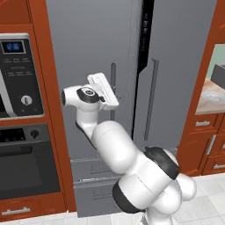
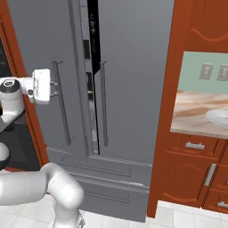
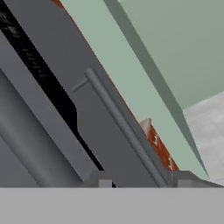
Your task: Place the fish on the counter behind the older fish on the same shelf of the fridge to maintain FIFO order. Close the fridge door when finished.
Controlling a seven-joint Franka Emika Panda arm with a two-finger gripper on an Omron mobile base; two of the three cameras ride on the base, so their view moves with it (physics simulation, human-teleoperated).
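The fridge (image 1: 101,52) stands with a narrow dark gap between its two grey doors, too slim to make out shelves or either fish inside. The gripper (image 2: 54,89) sits at the left door's long bar handle (image 2: 61,102); its fingers are hidden behind the white hand, so I cannot tell how wide they stand. In the hand view the right door's handle (image 3: 118,118) runs diagonally. Right of the fridge, the marbled counter (image 2: 196,113) carries a pale bowl (image 2: 218,118), cut off at the edge. Left stands a dark oven (image 1: 22,162) in orange-brown wood.
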